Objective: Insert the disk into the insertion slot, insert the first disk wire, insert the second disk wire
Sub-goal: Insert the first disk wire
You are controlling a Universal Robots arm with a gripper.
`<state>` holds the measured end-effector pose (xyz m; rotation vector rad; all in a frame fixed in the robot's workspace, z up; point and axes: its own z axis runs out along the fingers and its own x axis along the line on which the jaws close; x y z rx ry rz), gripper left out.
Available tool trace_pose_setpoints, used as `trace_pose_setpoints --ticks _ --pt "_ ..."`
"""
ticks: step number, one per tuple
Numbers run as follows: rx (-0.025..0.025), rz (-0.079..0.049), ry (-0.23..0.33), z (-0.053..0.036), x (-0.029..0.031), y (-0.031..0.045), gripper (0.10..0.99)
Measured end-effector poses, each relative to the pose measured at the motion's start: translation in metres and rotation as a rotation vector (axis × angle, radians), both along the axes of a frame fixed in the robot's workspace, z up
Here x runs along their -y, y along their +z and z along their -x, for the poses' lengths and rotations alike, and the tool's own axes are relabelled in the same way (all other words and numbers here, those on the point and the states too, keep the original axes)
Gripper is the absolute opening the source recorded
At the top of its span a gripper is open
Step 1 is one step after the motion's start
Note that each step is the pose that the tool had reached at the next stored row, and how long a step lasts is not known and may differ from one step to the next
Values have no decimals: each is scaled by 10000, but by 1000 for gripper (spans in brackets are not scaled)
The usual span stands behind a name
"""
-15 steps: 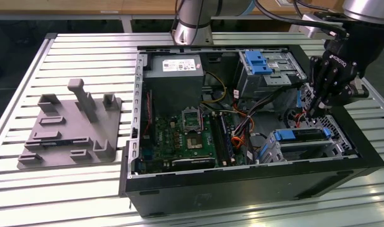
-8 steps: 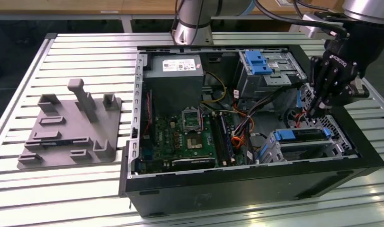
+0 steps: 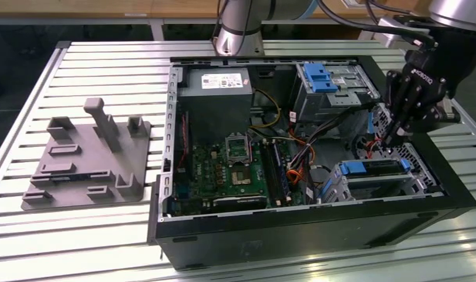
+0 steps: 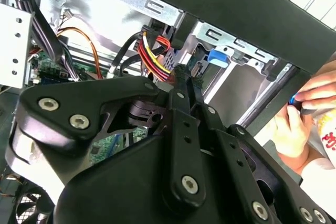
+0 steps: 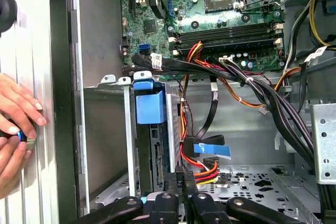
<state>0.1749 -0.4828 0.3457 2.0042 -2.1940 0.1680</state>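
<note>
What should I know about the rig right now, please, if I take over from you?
The gripper sits low inside the case, beside the disk and close to the red-yellow wire bundle.
The disk is seated in the insertion slot.
Done: disk insertion.
Left: both wire insertions; no plug is visibly on the disk.
Note: a person's hand rests just outside the case.

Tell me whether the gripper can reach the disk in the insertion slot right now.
Probably yes. In the first wrist view the gripper sits close to the exposed edge of the disk, with the insertion slot open on that side. The red and yellow wires lie beside the way, not across it.
</note>
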Motion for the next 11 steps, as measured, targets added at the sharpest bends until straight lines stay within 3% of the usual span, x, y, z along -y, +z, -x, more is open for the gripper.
trace_pose_setpoints --ticks 4,11 --pt "-1 -373 0 0 51 4 165" --pt "-1 -396 11 0 139 8 165"
